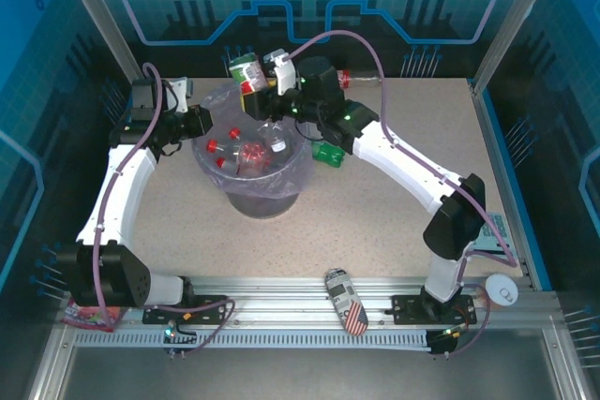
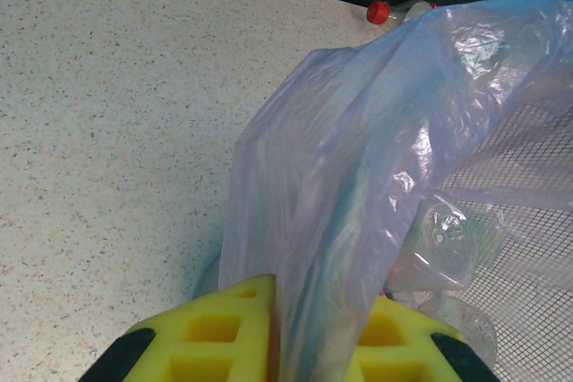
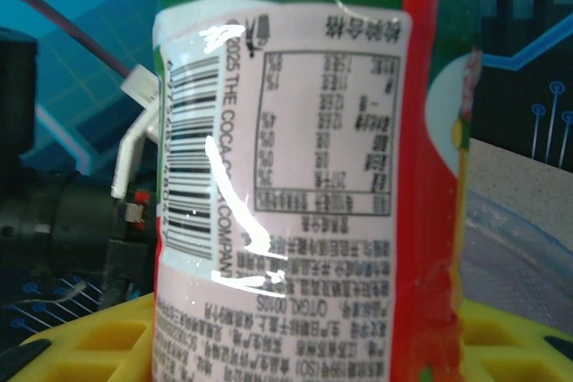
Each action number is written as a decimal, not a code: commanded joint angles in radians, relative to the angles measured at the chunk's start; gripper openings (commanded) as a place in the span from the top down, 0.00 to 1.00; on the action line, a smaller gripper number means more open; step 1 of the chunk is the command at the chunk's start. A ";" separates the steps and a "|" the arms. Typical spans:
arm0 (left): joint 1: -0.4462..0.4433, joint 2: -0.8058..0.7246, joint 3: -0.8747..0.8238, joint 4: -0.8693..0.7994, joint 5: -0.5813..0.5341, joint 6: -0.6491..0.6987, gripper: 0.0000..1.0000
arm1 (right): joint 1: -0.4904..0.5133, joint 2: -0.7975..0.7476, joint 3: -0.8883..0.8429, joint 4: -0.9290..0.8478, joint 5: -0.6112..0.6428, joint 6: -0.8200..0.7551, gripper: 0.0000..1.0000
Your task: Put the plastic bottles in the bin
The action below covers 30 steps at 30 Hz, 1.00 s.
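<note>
The bin point(image 1: 267, 201) stands mid-table, lined with a pale-lilac bag point(image 2: 376, 158). Several clear plastic bottles point(image 1: 246, 152) with red caps lie inside it. My left gripper point(image 1: 206, 125) is at the bin's left rim, its yellow fingers point(image 2: 224, 337) shut on a fold of the bag. My right gripper point(image 1: 255, 93) hovers over the bin's far rim, shut on a bottle point(image 3: 295, 176) with a green, red and white label, also seen from above point(image 1: 246, 72). A green bottle point(image 1: 328, 155) lies on the table right of the bin. Another red-capped bottle point(image 1: 345, 77) lies at the far edge.
A flag-patterned can point(image 1: 345, 302) lies on the near rail between the arm bases. A red packet point(image 1: 89, 316) sits at the near left corner. Blue panels wall the table. Bare table spreads right point(image 1: 422, 138) of the bin.
</note>
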 commanded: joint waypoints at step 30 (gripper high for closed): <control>-0.023 0.007 -0.044 -0.074 0.017 0.047 1.00 | 0.068 0.084 0.041 -0.230 0.263 -0.187 0.24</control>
